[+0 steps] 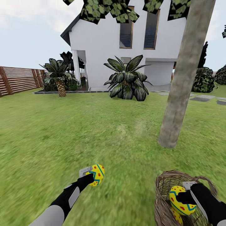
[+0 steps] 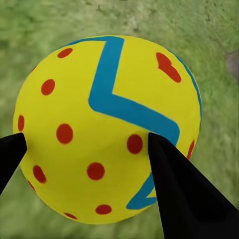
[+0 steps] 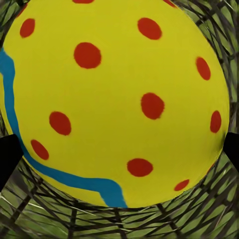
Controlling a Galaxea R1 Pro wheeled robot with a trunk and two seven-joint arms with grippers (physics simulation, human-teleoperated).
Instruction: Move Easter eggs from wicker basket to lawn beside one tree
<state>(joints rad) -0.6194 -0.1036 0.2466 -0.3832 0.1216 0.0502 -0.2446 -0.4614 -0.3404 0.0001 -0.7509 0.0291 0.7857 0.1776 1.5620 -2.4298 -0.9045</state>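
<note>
One Easter egg (image 1: 97, 174), yellow with a blue zigzag and red dots, sits clamped in the left gripper (image 1: 93, 175), held out above the lawn (image 1: 94, 131) well to the left of the wicker basket (image 1: 163, 191). From the left wrist camera the same egg (image 2: 107, 129) bulges between two black fingers (image 2: 184, 194) that press against its sides, with blurred grass behind it, so the jaws are closed about as far as the egg allows.

A second egg (image 1: 181, 200) is in the right gripper (image 1: 183, 198), held at the mouth of the basket, just inside its rim. The right wrist camera shows that egg (image 3: 117, 99) up close, with dark fingertips (image 3: 9, 157) touching it at either edge and the open brown weave (image 3: 199, 214) of the basket behind it. The grip is closed on the egg.

Below it, deeper in the basket, a sliver of a third egg (image 1: 177, 217) peeks out, yellow with red marks; I cannot tell exactly how it lies.

The basket stands on the grass at the lower right, its small loop handle arching over the rim. Just beyond it rises the tree (image 1: 183, 81), a thick mottled grey-brown trunk leaning slightly, its foot near the basket, with broad green leaves (image 1: 110, 11) hanging across the top of the scene.

Farther back stands a white house (image 1: 106, 47), with spiky palms (image 1: 127, 78) in front of it, and a slatted wooden fence (image 1: 18, 80) runs along the left.
</note>
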